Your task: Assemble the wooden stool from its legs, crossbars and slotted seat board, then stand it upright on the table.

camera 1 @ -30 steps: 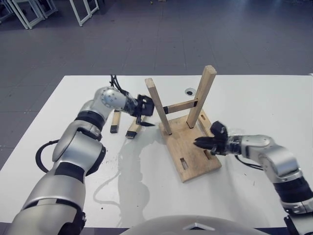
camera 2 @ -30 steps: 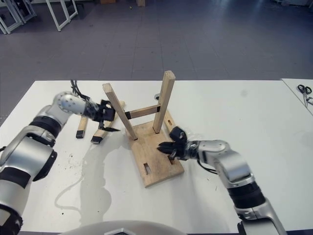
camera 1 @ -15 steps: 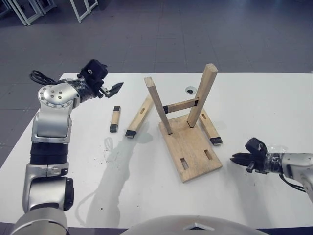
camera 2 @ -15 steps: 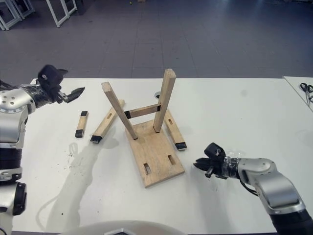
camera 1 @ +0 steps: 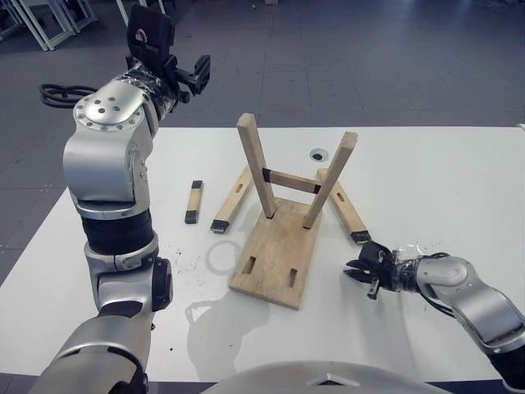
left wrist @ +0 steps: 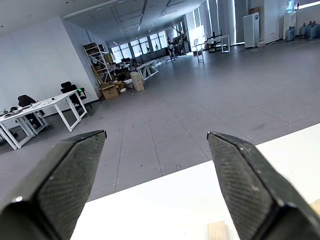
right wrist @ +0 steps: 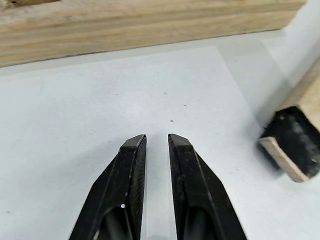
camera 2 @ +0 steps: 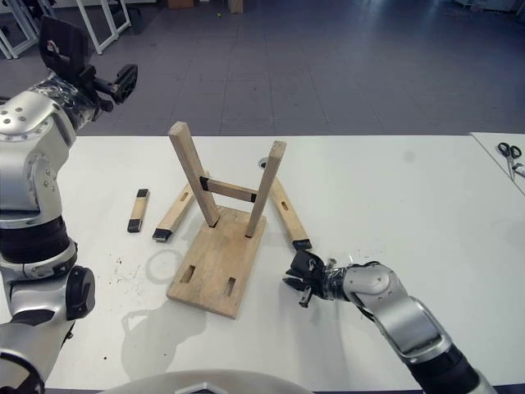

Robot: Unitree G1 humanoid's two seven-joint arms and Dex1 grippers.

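Observation:
The slotted seat board (camera 1: 275,250) lies flat on the white table with two legs (camera 1: 257,168) (camera 1: 328,182) standing in it, joined by a crossbar (camera 1: 293,181). One loose leg (camera 1: 234,199) lies left of the board and another (camera 1: 344,207) behind its right side. A short crossbar (camera 1: 194,202) rests further left. My right gripper (camera 1: 361,272) hovers low over the table just right of the board, shut and holding nothing (right wrist: 156,139); the board's edge (right wrist: 150,25) is ahead of it. My left gripper (camera 1: 190,76) is raised high above the table's far left, open (left wrist: 156,137).
A round cable hole (camera 1: 317,153) sits in the table behind the stool. Scissors (camera 2: 509,152) lie at the far right edge. Dark specks (camera 1: 184,263) dot the table left of the board. Floor and white table frames lie beyond the far edge.
The left arm has swung up from the loose leg to high above the table. The right gripper drew back, then came in toward the board. The board with its legs has turned and shifted left.

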